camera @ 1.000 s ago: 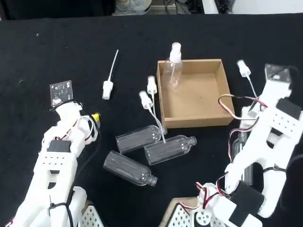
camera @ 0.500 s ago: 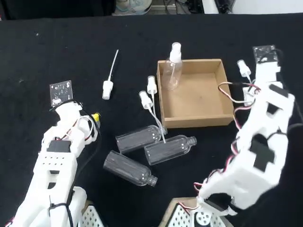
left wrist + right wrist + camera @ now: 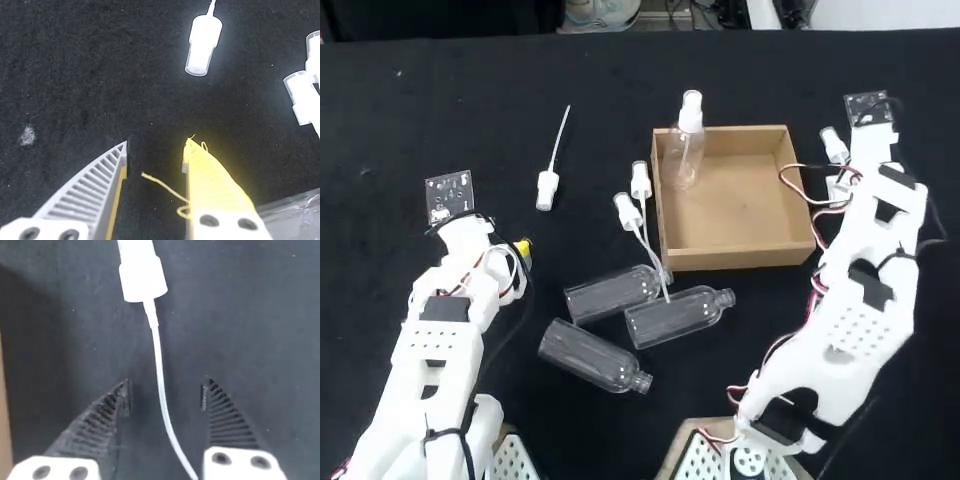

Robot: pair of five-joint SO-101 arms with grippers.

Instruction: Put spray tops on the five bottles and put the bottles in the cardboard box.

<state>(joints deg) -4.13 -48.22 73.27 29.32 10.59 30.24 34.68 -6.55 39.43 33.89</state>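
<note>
The cardboard box (image 3: 790, 205) holds one upright bottle (image 3: 684, 152) with a spray top on. Three open bottles lie in front of the box: one (image 3: 612, 292), another (image 3: 678, 314), a third (image 3: 592, 355). Loose spray tops lie at the left (image 3: 548, 188) and by the box's left wall (image 3: 640, 180), (image 3: 625, 210). A further spray top (image 3: 834, 145) (image 3: 142, 271) lies right of the box; its tube runs between the fingers of my open right gripper (image 3: 165, 387). My left gripper (image 3: 156, 147) is open over bare cloth, short of a spray top (image 3: 202, 42).
A black cloth (image 3: 440, 90) covers the table. The right arm (image 3: 865, 270) stretches along the box's right side. The left arm (image 3: 445, 330) lies at the near left. Open cloth spreads at the far left and behind the box.
The right arm has swung from the near right edge away toward the spray top right of the box, bringing its gripper over the tube. The left arm has kept still.
</note>
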